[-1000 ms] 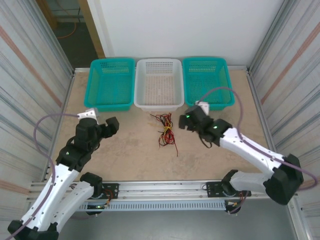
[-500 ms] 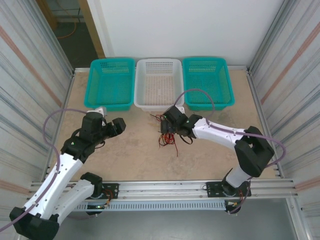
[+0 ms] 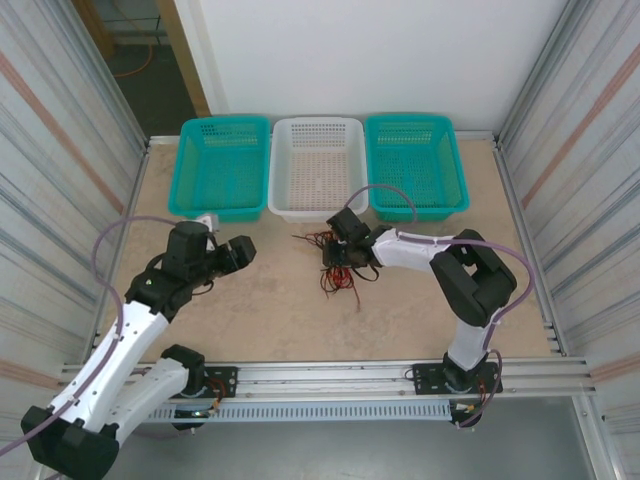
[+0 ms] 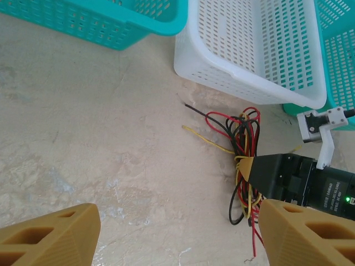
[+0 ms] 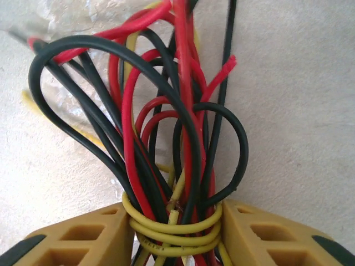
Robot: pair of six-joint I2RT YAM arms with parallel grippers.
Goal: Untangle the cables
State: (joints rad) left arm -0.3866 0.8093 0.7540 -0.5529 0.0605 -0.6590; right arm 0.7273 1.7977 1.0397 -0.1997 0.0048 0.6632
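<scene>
Right gripper (image 5: 173, 221) pinches cables (image 5: 183, 66) at the yellow wrap; hold firm, let wide-open left gripper (image 4: 177, 213) draw one strand.

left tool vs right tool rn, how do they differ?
Left tool stands open, with bare table between its fingers; right tool is pinched on the cables, where yellow wire wraps the bundle. Left tool sits apart from the cables, off to their left; right tool is right on them. Shared: tan fingers, both pointed toward the bundle.
</scene>
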